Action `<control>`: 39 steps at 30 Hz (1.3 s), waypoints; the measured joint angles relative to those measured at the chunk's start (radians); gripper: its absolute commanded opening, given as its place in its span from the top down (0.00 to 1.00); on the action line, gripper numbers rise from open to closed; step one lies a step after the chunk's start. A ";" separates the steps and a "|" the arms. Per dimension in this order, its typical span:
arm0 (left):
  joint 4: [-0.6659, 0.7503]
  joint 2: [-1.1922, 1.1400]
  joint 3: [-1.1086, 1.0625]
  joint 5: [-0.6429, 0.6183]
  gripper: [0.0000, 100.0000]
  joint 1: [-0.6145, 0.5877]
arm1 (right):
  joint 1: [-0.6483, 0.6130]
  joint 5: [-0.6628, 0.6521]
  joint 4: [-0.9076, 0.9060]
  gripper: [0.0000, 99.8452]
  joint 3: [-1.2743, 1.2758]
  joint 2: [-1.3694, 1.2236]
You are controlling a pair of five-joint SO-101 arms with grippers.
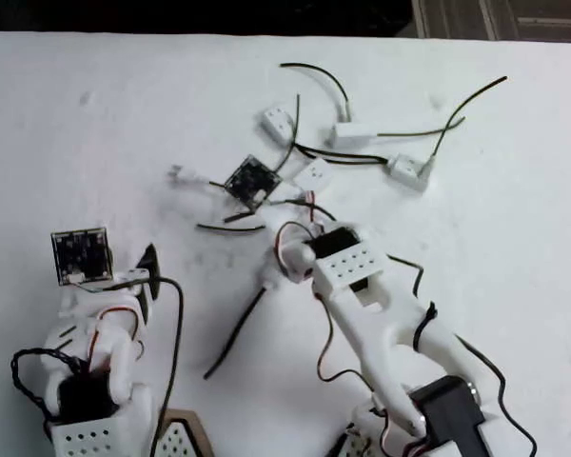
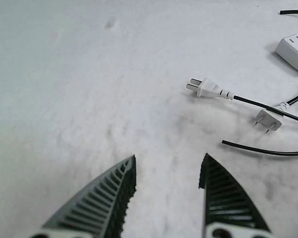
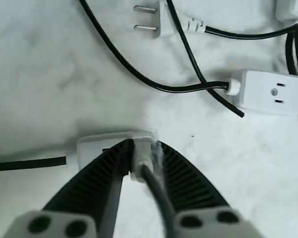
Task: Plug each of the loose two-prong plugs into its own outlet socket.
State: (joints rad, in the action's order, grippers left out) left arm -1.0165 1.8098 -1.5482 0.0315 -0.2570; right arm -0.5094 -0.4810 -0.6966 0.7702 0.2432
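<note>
At the socket (image 3: 92, 146), right tool (image 3: 141, 146) pinches a plug (image 3: 140, 159), left tool (image 2: 169, 156) gapes wide; skewed prongs might just shove the socket away.

White table (image 1: 76, 143) with plugs (image 2: 204, 88), sockets (image 3: 265, 92), cords (image 1: 235, 333)

White table top (image 1: 86, 143), with dark strip (image 1: 171, 14) and brownish floor (image 1: 514, 17) behind.

Robotics lab bench, or hobby workshop. White-covered table (image 1: 67, 124); left arm (image 1: 95, 371) and right arm (image 1: 390, 328), printed white, servo wires bare. Loose plugs (image 2: 203, 88), sockets (image 3: 268, 92) strewn about. Floor (image 1: 495, 17) beyond far edge.
</note>
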 measured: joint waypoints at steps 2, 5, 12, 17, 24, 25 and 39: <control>0.000 0.000 0.000 0.000 0.78 0.000 | -0.002 0.000 -0.005 0.98 0.000 0.000; 0.000 0.000 0.000 0.000 0.78 0.000 | -0.003 0.000 -0.021 0.98 0.002 -0.002; 0.000 0.000 0.000 0.000 0.78 0.000 | -0.003 0.000 -0.026 0.98 0.000 -0.011; 0.000 0.000 0.000 0.000 0.78 0.000 | -0.002 0.009 -0.028 0.98 0.034 -0.012; 0.000 0.000 0.000 0.000 0.78 0.000 | 0.032 0.032 -0.031 0.98 0.029 -0.086; 0.000 0.000 0.000 0.000 0.78 0.000 | 0.035 0.032 -0.034 0.98 0.025 -0.104; 0.000 0.000 0.000 0.000 0.78 0.000 | 0.044 0.037 -0.130 0.98 -0.041 -0.184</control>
State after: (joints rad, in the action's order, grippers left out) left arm -1.0165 1.8098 -1.5482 0.0315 -0.2570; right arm -0.4649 -0.4442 -0.8270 0.7288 0.0591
